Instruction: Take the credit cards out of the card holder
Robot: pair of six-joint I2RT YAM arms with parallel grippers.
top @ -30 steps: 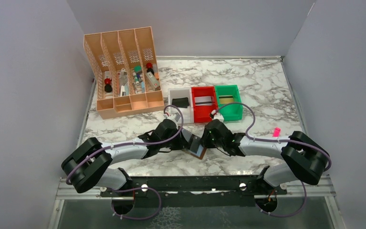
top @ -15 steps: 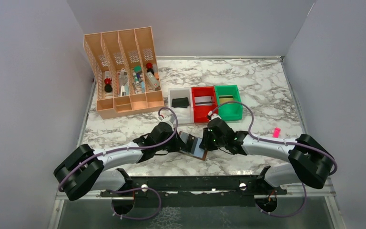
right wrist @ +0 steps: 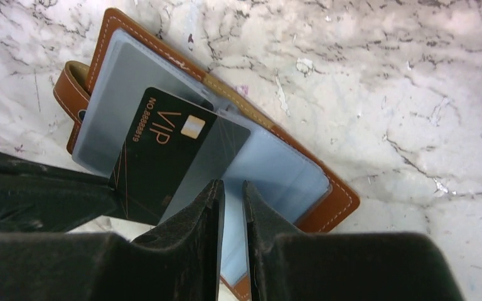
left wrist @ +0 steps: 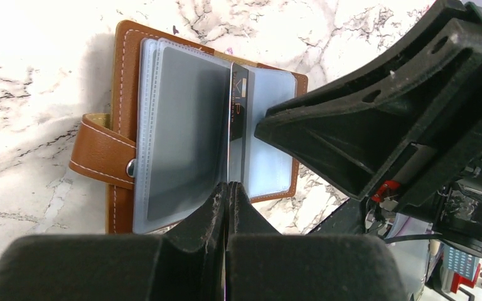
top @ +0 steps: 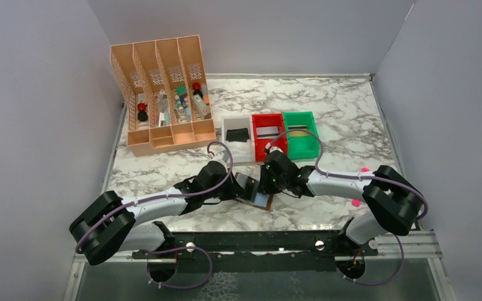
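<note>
**Two Grippers Are Meeting Over the Open Card Holder**

The card holder (top: 258, 199) is lying open on the marble table (top: 351, 106), close to the near edge and about in the middle. Its brown cover is facing down and its clear sleeves (left wrist: 182, 125) are facing up. Its little strap (left wrist: 100, 153) is sticking out from one side.

The left gripper (left wrist: 228, 188) is reaching in from 9 o'clock. Its fingers are squeezing tight together, and they are pinching the edge of a black credit card (right wrist: 163, 157). The card is showing gold letters that say VIP. One end of it is sitting inside a sleeve. The other end is poking out, tilted up off the holder.

The right gripper (right wrist: 231, 188) is reaching in from 3 o'clock. Its fingers are standing only a tiny bit apart, with a thin gap between them. The tips are hanging right at the card's long edge. I cannot tell if they are touching it.

At 12 o'clock from the holder, a white bin (top: 237, 119), a red bin (top: 268, 117) and a green bin (top: 314, 135) are sitting in a row. At 11 o'clock, a peach organizer (top: 163, 141) is standing, holding small things.
</note>
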